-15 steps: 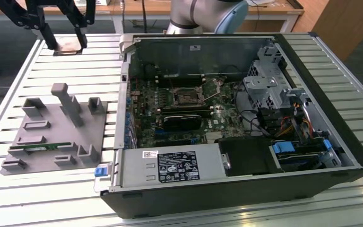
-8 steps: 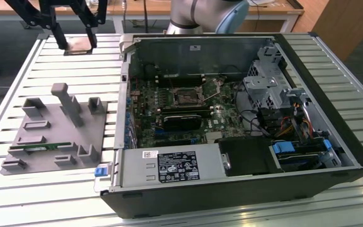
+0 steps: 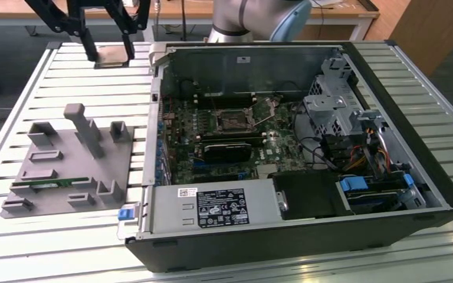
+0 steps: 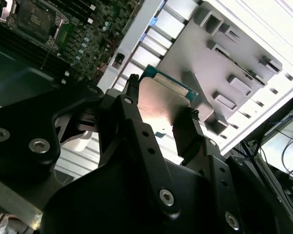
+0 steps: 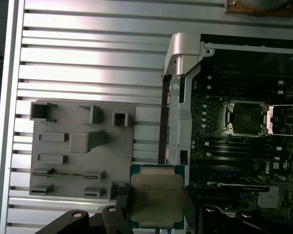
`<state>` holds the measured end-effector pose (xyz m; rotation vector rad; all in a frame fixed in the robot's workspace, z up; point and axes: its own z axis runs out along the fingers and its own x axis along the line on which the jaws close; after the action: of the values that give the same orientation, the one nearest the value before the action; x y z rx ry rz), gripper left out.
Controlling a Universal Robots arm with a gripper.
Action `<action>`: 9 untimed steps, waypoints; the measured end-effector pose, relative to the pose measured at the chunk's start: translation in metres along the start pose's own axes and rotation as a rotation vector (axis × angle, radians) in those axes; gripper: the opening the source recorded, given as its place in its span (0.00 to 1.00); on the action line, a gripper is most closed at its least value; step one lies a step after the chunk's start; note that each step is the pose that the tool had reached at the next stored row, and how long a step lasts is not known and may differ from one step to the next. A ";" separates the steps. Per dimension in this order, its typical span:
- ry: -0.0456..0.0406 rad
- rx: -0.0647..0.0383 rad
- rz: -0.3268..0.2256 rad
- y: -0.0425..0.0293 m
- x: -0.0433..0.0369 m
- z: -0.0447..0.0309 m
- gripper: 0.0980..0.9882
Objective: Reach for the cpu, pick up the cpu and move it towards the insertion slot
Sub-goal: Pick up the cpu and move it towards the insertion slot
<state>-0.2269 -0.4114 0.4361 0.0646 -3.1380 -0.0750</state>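
Observation:
The cpu (image 3: pixel 110 58), a flat square chip with a silver top, is held above the slatted table at the exterior view's upper left, beside the open computer case. My gripper (image 3: pixel 108 54) is shut on it, one black finger on each side. In both wrist views the cpu (image 5: pixel 156 200) (image 4: pixel 161 105) sits between the fingers (image 4: pixel 129 112). The insertion slot (image 3: pixel 233 119), a silver-framed square socket with a dark centre, lies on the motherboard inside the case, apart from the chip. The insertion slot (image 5: pixel 244 118) also appears in the first wrist view.
A grey holder block (image 3: pixel 69 159) with pegs and pockets lies on the table (image 3: pixel 22 106) at the exterior view's left, a green memory stick (image 3: pixel 49 184) in its near part. The case's metal wall (image 3: pixel 157 100) stands between the holder and the motherboard. Drive cages and cables (image 3: pixel 344 118) fill the case's right side.

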 end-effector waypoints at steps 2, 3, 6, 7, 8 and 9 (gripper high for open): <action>0.0000 0.000 0.000 -0.0002 -0.0048 0.0000 0.48; 0.0000 0.000 0.000 -0.0003 -0.0073 0.0000 0.48; 0.0000 0.000 0.000 -0.0006 -0.0148 0.0000 0.48; 0.0000 0.000 0.000 -0.0007 -0.0169 0.0000 0.48; 0.0000 0.000 0.000 -0.0007 -0.0188 0.0000 0.48; 0.0000 0.000 0.000 -0.0008 -0.0208 0.0000 0.48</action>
<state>-0.2061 -0.4113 0.4361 0.0646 -3.1380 -0.0751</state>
